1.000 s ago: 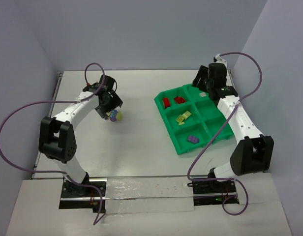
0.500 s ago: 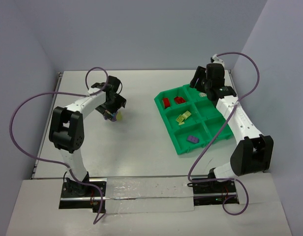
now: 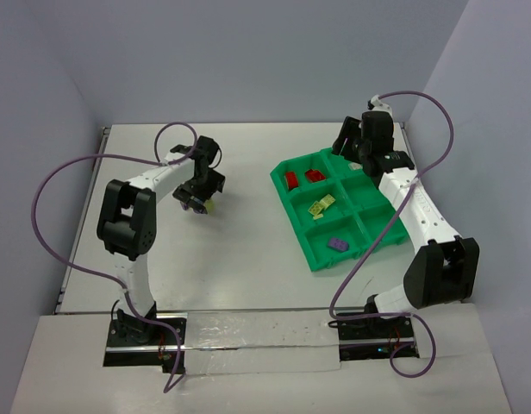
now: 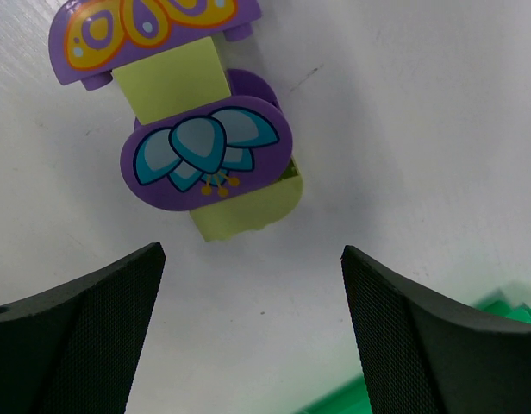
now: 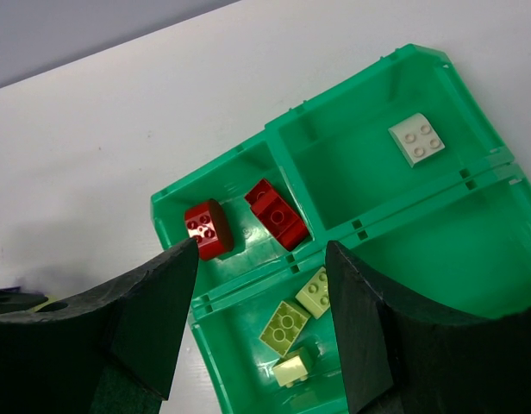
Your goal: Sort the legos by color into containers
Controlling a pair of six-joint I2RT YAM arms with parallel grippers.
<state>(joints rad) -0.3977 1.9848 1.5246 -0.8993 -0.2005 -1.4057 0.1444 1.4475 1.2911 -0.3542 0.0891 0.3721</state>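
Left wrist view: the left gripper stands wide open and empty above the white table, touching nothing. Just ahead of its fingers lies a cluster of plastic toy bricks: a purple oval piece printed with teal petals sits over a pale yellow-green brick, close by a purple butterfly-printed piece. The right gripper, jaws parted and holding nothing, hovers over the bright green plastic tray. Its compartments hold two red bricks, a cream brick and three yellow-green pieces.
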